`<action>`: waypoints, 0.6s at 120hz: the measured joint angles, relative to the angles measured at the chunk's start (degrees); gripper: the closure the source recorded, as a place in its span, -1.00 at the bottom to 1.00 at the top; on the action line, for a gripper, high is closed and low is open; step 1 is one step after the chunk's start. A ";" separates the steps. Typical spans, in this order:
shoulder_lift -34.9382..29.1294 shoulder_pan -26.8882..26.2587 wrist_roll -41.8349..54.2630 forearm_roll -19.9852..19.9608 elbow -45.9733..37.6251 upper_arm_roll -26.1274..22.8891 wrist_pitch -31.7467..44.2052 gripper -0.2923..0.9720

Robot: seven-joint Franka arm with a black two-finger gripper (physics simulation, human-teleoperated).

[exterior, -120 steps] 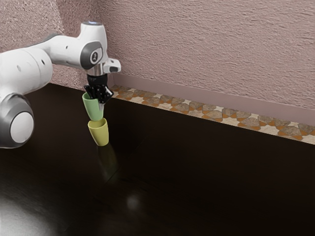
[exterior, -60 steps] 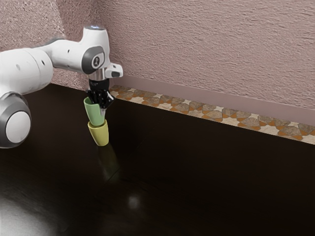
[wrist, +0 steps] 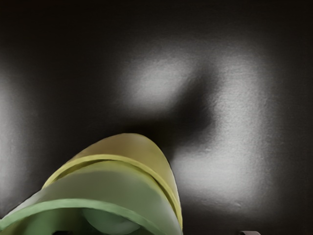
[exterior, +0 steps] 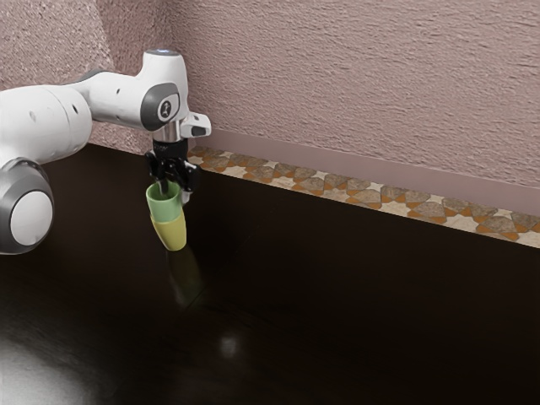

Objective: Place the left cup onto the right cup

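the white arm comes in from the exterior view's left and bends down over a dark, shiny table. at its end is the black gripper, pointing straight down.

right under it are two cups, one inside the other. the green cup sits in the yellow cup - only its top part sticks out over the yellow rim. the yellow cup stands upright on the table, and you can see its faint reflection on the shiny top below it.

the gripper's fingers are spread apart at the green cup's rim, one on each side, and they are not pinching it.

in the wrist view the green cup is big and close, just below the hand, with the yellow cup wrapped around it. the dark table shows bright blurry spots of light past them.

behind the table is a rough pink wall - along its foot runs a strip of orange and white tiles.
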 joint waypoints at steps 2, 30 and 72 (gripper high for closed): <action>-0.02 0.01 0.01 -0.01 0.00 0.00 0.00 -0.20; -2.94 0.01 0.20 0.04 -0.88 0.17 -0.04 -0.43; -8.14 -0.74 0.59 0.51 -2.45 0.17 -0.41 -0.52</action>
